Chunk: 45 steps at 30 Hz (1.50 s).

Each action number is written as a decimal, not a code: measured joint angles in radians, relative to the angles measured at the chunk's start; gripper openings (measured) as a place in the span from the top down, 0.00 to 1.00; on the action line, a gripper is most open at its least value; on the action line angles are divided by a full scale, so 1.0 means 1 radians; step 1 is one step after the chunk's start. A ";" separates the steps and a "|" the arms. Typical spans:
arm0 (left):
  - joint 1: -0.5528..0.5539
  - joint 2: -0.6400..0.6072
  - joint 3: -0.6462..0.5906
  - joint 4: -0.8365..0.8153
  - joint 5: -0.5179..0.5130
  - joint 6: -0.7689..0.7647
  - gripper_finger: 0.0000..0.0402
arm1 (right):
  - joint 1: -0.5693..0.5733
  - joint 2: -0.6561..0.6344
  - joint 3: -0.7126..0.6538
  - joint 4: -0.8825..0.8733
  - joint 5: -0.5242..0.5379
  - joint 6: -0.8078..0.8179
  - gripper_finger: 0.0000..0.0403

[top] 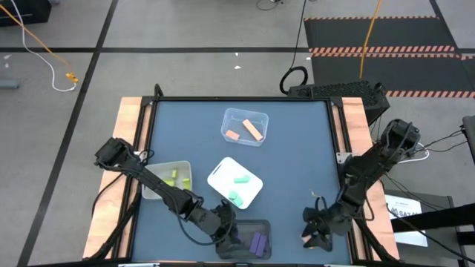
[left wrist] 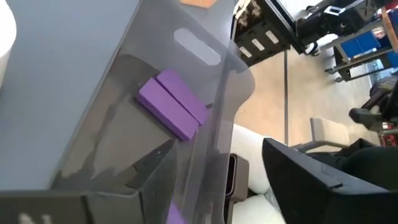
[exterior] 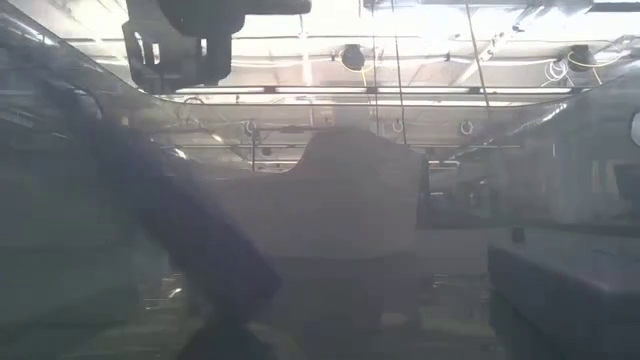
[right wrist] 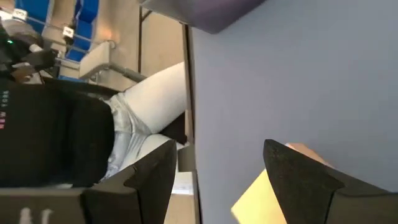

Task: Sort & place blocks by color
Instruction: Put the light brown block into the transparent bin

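**Two grippers working the near edge, and a salmon block on the right**

At the left, the clear bin (top: 169, 178) is holding the yellow-green blocks (top: 177, 178). Just right of it, the left gripper (top: 225, 226) is hanging at the dark bin (top: 252, 242) on the near edge, its fingers standing apart with nothing between them, and the purple blocks (left wrist: 172, 103) are lying inside. Pulling out carelessly risks catching the bin's thin wall and dragging it off the edge.

In the middle, mint-teal blocks (top: 237, 188) are sitting on the white bin (top: 235, 182), and salmon-orange blocks (top: 247, 131) are lying in the far clear bin (top: 245, 127).

At the right, the right gripper (top: 318, 230) is hovering low by the near-right corner, fingers spread wide and holding nothing. A salmon block (right wrist: 306, 152) is lying beside one finger, so closing here risks nudging it off the table (top: 297, 163).
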 joint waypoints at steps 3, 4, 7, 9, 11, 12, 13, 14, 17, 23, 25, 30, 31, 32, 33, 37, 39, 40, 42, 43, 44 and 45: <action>0.003 0.000 0.000 -0.004 0.012 -0.003 0.38 | 0.054 0.000 0.000 0.006 0.090 -0.008 0.43; 0.003 0.000 0.000 -0.002 0.012 -0.003 0.37 | 0.072 0.000 0.000 0.005 0.124 -0.021 0.43; 0.003 0.000 0.000 0.001 0.012 0.002 0.35 | 0.117 0.000 0.000 0.007 0.231 -0.071 0.43; 0.004 0.000 0.000 0.001 0.012 0.004 0.35 | 0.140 0.000 0.000 0.016 0.292 -0.090 0.43; 0.007 0.000 0.000 0.002 0.012 0.005 0.35 | 0.159 0.001 0.012 0.018 0.347 -0.110 0.43; 0.008 0.000 0.000 0.002 0.012 0.005 0.36 | 0.166 0.002 0.025 0.019 0.370 -0.129 0.43; 0.010 0.000 0.000 0.002 0.013 0.005 0.36 | 0.172 0.003 0.041 0.020 0.392 -0.154 0.43; 0.012 0.000 0.000 0.002 0.013 0.009 0.37 | 0.176 0.003 0.059 0.020 0.414 -0.188 0.43; 0.019 0.000 0.000 0.003 0.015 0.030 0.38 | 0.178 0.003 0.134 -0.004 0.461 -0.332 0.43; 0.039 0.000 0.000 0.003 0.015 0.085 0.38 | 0.169 0.003 0.297 -0.150 0.673 -0.791 0.43; 0.048 0.000 0.000 0.003 0.015 0.097 0.38 | 0.163 0.003 0.306 -0.067 0.710 -0.992 0.43; 0.068 0.000 0.000 0.023 0.020 0.112 0.38 | 0.125 0.003 0.306 0.229 0.713 -1.412 0.43; 0.070 0.000 0.000 0.027 0.020 0.111 0.38 | 0.112 0.002 0.306 0.256 0.715 -1.439 0.43; 0.072 0.000 0.000 0.031 0.020 0.104 0.38 | 0.101 -0.001 0.306 0.267 0.717 -1.443 0.43; 0.073 0.000 0.000 0.034 0.020 0.098 0.38 | 0.091 -0.005 0.306 0.257 0.721 -1.424 0.43; 0.066 0.000 0.000 0.043 0.021 0.076 0.38 | 0.065 -0.034 0.330 -0.005 0.803 -1.158 0.43; 0.064 0.000 0.000 0.042 0.023 0.067 0.38 | 0.060 -0.045 0.367 -0.234 0.797 -0.954 0.42; 0.064 0.000 0.000 0.042 0.023 0.064 0.38 | 0.055 -0.047 0.390 -0.335 0.775 -0.843 0.42; 0.064 0.000 0.000 0.042 0.024 0.060 0.38 | 0.043 -0.050 0.435 -0.491 0.692 -0.643 0.42; 0.065 0.000 0.000 0.042 0.024 0.060 0.38 | 0.038 -0.050 0.451 -0.551 0.640 -0.556 0.42; 0.065 0.000 0.000 0.042 0.024 0.060 0.38 | 0.031 -0.050 0.461 -0.598 0.586 -0.482 0.42; 0.065 0.000 0.000 0.042 0.023 0.062 0.38 | 0.022 -0.050 0.463 -0.631 0.530 -0.410 0.42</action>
